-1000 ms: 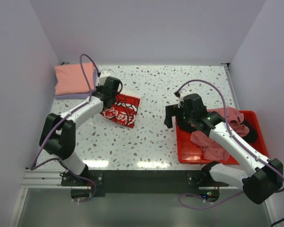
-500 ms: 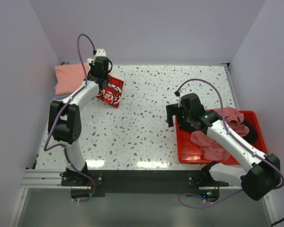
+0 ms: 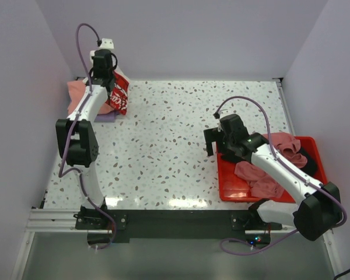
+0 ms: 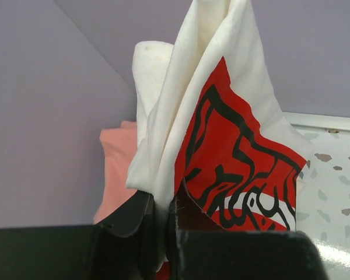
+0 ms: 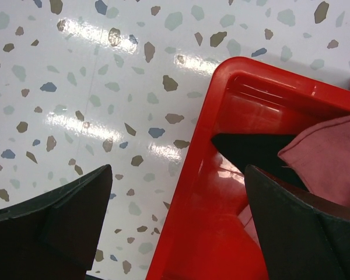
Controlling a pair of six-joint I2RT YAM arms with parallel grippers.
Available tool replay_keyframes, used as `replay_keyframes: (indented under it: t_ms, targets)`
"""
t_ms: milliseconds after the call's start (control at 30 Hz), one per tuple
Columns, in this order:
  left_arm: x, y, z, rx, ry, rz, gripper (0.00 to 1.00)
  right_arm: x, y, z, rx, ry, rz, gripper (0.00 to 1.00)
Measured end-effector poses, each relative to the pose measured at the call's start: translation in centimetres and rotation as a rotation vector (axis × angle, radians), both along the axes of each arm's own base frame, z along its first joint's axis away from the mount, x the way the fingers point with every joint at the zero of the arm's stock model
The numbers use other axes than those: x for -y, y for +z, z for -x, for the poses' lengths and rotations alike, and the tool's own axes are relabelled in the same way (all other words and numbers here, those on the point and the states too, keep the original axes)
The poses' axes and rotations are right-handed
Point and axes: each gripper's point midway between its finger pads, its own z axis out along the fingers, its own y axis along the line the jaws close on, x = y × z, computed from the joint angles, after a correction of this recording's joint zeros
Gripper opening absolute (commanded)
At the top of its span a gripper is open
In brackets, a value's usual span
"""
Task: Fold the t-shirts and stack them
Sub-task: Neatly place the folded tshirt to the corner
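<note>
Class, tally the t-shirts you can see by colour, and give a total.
Cream-white tee with red print: 1
Salmon-pink tee: 1
Lavender tee: 1
Dusty rose tee: 1 told apart; the heap may hide more
Black tee: 1
Total: 5

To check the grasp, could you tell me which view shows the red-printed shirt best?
The left wrist view: the red-printed shirt fills it, pinched in the left gripper. The top external view shows it small, hanging by the pink stack. The right wrist view misses it.
</note>
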Motion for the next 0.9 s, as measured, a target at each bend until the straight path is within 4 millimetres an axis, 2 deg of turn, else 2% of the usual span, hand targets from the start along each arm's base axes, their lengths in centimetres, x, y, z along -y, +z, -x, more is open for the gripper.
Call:
replay_keyframes:
  t_ms: [100,233,333,500,733,900]
  targets:
    - [-0.4,0.4,-0.5,0.012,-0.042,0.023,0.00,0.1,0.0,-0.1,0.001,-0.004,0.002,0.99]
    - [-0.3,0.1,-0.7,-0.001,-0.081,0.043,0.00,0.2,0.0,-0.1,0.001,-0.006,0.003,0.99]
    - [0.5,0.0,-0.4,-0.022,-0.126,0.071,0.00,0.2,0.0,-0.1,0.001,-0.006,0.002,0.99]
    - [1.8,1.8,0.2,0.000,-0.177,0.136,0.00,0.1,0.0,-0.1,0.001,-0.006,0.002,0.99]
    - [2.6,5.1,1.0,0.060,-0.213,0.172,0.00,0.2,-0.2,-0.1,-0.004,-0.006,0.006,0.99]
    - [2.4,5.4,1.1,0.065,-0.201,0.168,0.00,0.4,-0.7,-0.2,-0.014,-0.015,0.025,0.99]
